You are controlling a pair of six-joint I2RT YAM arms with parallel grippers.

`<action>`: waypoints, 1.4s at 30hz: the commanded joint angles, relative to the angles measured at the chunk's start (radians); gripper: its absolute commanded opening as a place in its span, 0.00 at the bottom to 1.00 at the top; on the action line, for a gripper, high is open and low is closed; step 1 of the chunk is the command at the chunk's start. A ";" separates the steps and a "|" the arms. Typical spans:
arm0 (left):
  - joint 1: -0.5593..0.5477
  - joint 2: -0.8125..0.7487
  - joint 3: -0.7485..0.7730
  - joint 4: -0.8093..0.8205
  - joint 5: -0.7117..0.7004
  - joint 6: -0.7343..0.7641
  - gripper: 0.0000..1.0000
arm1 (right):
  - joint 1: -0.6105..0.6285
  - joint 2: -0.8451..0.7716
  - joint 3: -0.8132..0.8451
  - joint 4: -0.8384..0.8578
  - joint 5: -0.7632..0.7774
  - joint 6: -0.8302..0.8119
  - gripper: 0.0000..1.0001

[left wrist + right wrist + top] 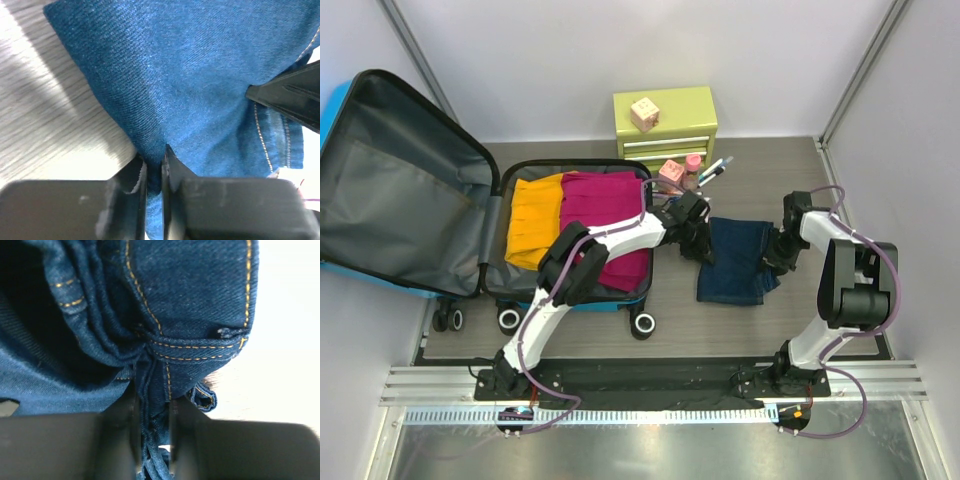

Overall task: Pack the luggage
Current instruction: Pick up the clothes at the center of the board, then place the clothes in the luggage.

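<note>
The luggage (400,190) lies open at the left, its grey-lined lid leaning back. Its base holds a folded yellow garment (532,228) and a magenta garment (605,225). Folded dark blue jeans (735,262) lie on the floor to the right of it. My left gripper (700,248) is at the jeans' left edge and is shut on a pinched fold of denim (154,165). At the right edge, my right gripper (776,258) is shut on bunched layers by the stitched waistband (151,400). The right gripper's dark finger (292,97) shows in the left wrist view.
A small green drawer chest (665,125) stands at the back with a pink block (644,112) on top. Pink toiletries (675,175) and pens (715,170) lie in front of it. White walls close in both sides.
</note>
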 commanded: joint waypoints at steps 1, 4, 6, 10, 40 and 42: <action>-0.006 -0.024 0.025 0.049 0.020 0.027 0.00 | 0.001 0.019 -0.068 0.061 -0.053 0.010 0.01; -0.009 -0.071 0.041 0.009 -0.009 0.047 0.00 | 0.001 -0.044 -0.065 0.026 -0.076 0.020 0.01; -0.009 -0.104 0.055 -0.026 -0.050 0.062 0.00 | 0.004 -0.122 -0.039 -0.028 -0.077 0.025 0.01; -0.007 -0.199 0.102 -0.133 -0.107 0.127 0.00 | 0.027 -0.248 0.064 -0.123 -0.067 0.045 0.01; 0.617 -0.947 -0.243 -0.640 -0.445 0.457 0.00 | 0.891 0.195 0.842 -0.026 0.022 0.347 0.01; 0.670 -0.970 -0.277 -0.634 -0.474 0.463 0.00 | 0.917 0.241 0.865 -0.019 0.021 0.352 0.01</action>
